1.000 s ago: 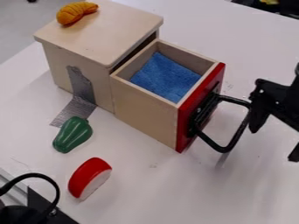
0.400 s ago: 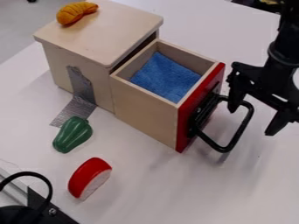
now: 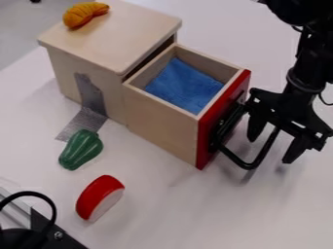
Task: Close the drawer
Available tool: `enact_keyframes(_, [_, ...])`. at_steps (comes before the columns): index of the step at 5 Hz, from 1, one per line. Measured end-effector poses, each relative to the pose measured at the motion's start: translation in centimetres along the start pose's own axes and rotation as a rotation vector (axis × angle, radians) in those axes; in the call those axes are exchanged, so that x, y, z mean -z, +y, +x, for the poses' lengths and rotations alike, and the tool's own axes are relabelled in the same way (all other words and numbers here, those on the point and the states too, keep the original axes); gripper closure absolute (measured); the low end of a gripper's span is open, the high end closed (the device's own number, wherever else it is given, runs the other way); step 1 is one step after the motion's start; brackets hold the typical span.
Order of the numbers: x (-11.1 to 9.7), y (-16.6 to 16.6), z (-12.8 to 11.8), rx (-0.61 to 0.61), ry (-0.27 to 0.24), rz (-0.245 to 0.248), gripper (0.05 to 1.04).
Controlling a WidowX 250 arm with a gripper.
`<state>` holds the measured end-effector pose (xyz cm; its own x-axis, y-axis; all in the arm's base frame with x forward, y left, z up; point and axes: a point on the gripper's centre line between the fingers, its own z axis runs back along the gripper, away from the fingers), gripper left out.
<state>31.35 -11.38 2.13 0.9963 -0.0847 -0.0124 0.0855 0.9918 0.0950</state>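
Note:
The gripper (image 3: 274, 147) hangs at the right, just outside the drawer's front, with its fingers spread apart. One finger is inside the loop of the black handle (image 3: 250, 164) as seen from above, the other beyond it; whether they touch the handle I cannot tell. The drawer (image 3: 162, 119) is pulled well out of the wooden cabinet (image 3: 107, 41). It has a red front panel (image 3: 207, 138), and a blue cloth (image 3: 185, 86) lies inside it.
An orange croissant-like toy (image 3: 84, 13) rests on the cabinet top. Grey tape (image 3: 90, 97) runs from the cabinet side to the table. A green pepper (image 3: 81, 150) and a red-and-white piece (image 3: 99, 197) lie at the left. Black equipment with a cable (image 3: 39, 236) occupies the lower left corner.
From the right edge, the gripper has moved left and then lower, over the handle. The drawer stands where it was.

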Motion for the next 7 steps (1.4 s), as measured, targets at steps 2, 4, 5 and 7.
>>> enact_keyframes(2, [1.5,1.1,-1.0,0.032,0.041,0.064,0.844])
enact_keyframes(4, [1.6,1.4,-0.4,0.023,0.028,0.064,0.932])
enact_keyframes(5, [1.5,1.6,0.3,0.036,0.031,0.065,0.934])
enact_keyframes(7, [1.6,2.9,1.5,0.015,0.029,0.054,0.959])
